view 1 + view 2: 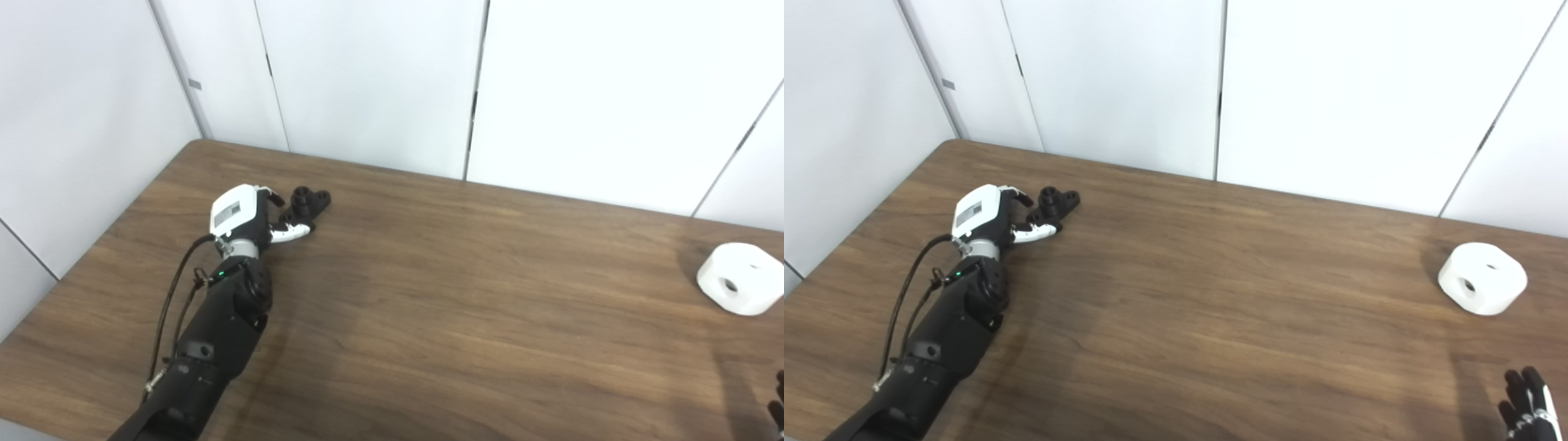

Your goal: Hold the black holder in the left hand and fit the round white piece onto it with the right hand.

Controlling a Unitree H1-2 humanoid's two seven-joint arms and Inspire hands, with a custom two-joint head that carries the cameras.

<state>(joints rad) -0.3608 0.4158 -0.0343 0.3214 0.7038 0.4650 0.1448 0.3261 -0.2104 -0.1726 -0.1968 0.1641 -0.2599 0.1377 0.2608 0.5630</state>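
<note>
The black holder [308, 203] lies on the table at the far left, a short tube standing up from its flat base. My left hand [244, 212] is right beside it, its white thumb [292, 231] below the holder's near end and its dark fingers [274, 196] above it. The fingers stand apart, and the holder rests on the wood. The round white piece [1483, 278], with a hole in its side and one on top, sits at the far right. Only the fingertips of my right hand [1527, 404] show at the bottom right corner, spread and holding nothing, well short of the white piece.
The brown wooden table [465, 294] has its rounded far-left corner close behind the holder. White wall panels [367, 79] stand along the back and left edges. A black cable [171, 294] loops beside my left forearm.
</note>
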